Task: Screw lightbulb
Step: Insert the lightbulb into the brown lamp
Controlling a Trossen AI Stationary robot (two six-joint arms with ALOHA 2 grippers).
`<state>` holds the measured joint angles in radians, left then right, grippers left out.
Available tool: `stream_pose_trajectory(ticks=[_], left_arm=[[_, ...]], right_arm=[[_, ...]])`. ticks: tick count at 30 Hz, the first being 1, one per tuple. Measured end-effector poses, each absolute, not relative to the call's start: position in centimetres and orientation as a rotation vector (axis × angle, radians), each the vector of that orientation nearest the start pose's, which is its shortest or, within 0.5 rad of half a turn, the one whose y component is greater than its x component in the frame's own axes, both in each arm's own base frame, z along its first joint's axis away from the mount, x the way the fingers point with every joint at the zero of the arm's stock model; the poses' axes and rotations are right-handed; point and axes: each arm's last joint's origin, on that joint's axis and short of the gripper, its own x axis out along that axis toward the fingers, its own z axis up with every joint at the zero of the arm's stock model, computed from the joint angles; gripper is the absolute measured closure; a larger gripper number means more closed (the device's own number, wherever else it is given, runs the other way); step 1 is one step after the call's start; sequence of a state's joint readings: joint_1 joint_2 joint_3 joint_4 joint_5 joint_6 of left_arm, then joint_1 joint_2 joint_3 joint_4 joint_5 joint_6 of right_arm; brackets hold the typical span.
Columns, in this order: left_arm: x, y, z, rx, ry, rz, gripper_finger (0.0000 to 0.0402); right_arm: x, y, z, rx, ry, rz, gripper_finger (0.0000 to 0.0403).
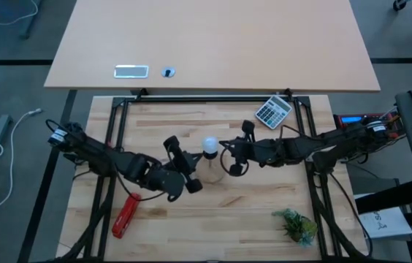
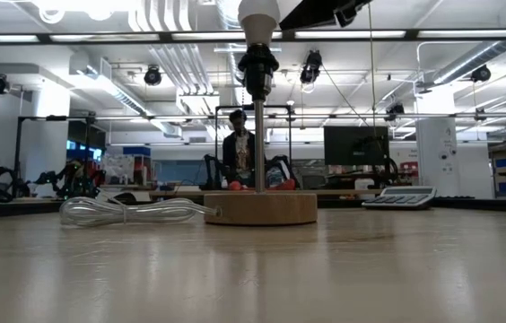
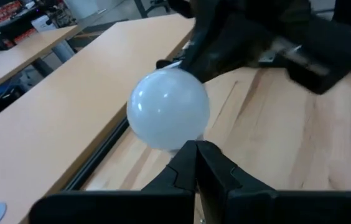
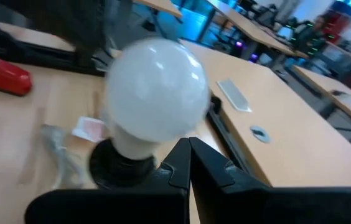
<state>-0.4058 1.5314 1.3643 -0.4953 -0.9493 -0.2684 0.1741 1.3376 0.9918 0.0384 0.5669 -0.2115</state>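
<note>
- Lightbulb [image 1: 210,145]: white, rounded, seated upright in the black socket [image 2: 258,65] at the top of a thin metal stem, near the middle of the wooden table [image 1: 220,219]. Held by neither gripper.
- Lamp base [image 2: 260,208]: round tan wooden disc, flat on the table, carrying the stem and socket.
- Left gripper [image 1: 191,184]: fingers pressed together, nothing between them, just to the near-left of the lightbulb; its tips [image 3: 195,163] sit close under the bulb's curve in the left wrist view.
- Right gripper [image 1: 234,169]: fingers pressed together, empty, just to the right of the lightbulb; the tips [image 4: 189,163] lie right beside the bulb.
- Clear cable [image 2: 132,211]: coiled on the table to the left of the wooden disc.
- Calculator [image 1: 274,111]: far right part of the table, tilted.
- Red tool [image 1: 126,215]: near left, under the left arm.
- Green plant sprig [image 1: 297,225]: near right corner.
- Second table [image 1: 213,44]: pale, beyond the work table, bearing a small flat silvery plate [image 1: 131,71].
- Person [image 2: 237,148]: in the room behind, partly hidden by the stem.
</note>
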Motion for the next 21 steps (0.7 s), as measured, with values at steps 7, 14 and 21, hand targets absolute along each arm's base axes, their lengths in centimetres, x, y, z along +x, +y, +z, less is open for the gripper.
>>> stream_pose_trajectory(ticks=[7, 14, 21], left_arm=[[31.6, -9.6, 33.1, 0.158, 0.452, 0.628, 0.0402], [32.2, -9.2, 32.5, 0.173, 0.464, 0.658, 0.0402], [32.3, -9.2, 32.1, 0.176, 0.489, 0.642, 0.0401]], right_arm=[[29.6, 3.9, 30.5, -0.309, 0.327, -0.290, 0.0403], [29.6, 4.5, 30.4, -0.298, 0.332, -0.247, 0.0403], [29.5, 4.9, 30.2, -0.284, 0.338, -0.225, 0.0403]])
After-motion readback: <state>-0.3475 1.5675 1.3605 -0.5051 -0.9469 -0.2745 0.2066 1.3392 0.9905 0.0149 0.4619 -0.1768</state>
